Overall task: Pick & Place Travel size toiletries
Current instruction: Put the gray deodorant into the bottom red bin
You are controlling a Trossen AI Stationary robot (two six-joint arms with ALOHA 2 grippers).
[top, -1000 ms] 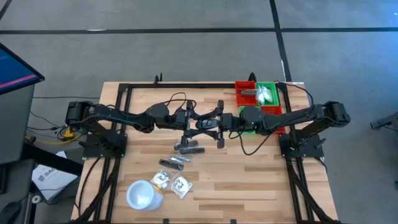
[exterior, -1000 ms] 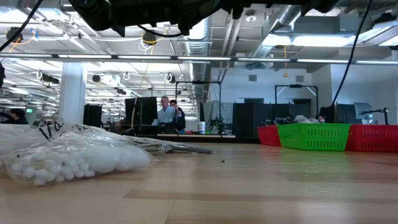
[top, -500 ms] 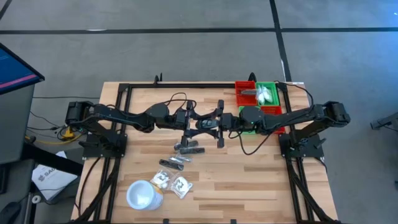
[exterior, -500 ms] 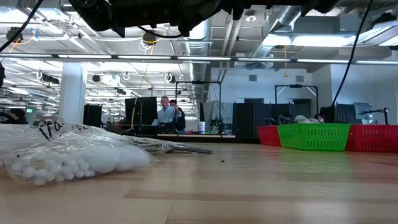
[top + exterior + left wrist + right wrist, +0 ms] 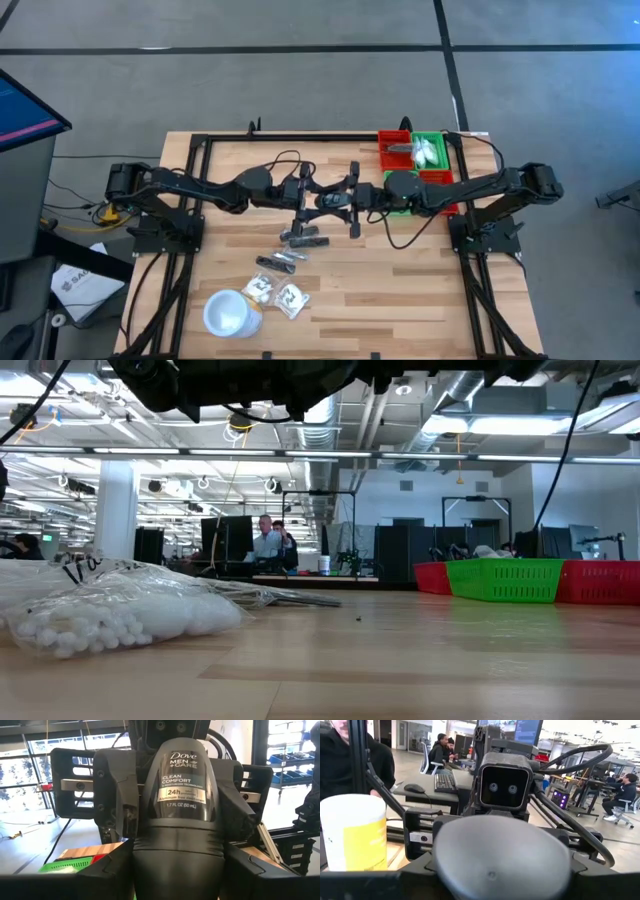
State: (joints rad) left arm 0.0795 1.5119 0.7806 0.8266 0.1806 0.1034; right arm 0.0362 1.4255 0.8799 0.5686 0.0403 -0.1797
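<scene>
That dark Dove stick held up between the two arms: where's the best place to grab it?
Probably the straight labelled body of the Dove stick, with the jaws closing in from its two narrow sides, as the right gripper seems to do. There the walls run parallel; the domed end is rounded and would likely slip.

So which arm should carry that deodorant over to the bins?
Right. The deodorant hangs mid-table between the left gripper and right gripper; the red bin and green bin sit by the right arm's base.

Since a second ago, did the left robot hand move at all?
No. In the high view the left gripper sits at the same spot, mid-table, holding the deodorant stick with the right gripper.
</scene>
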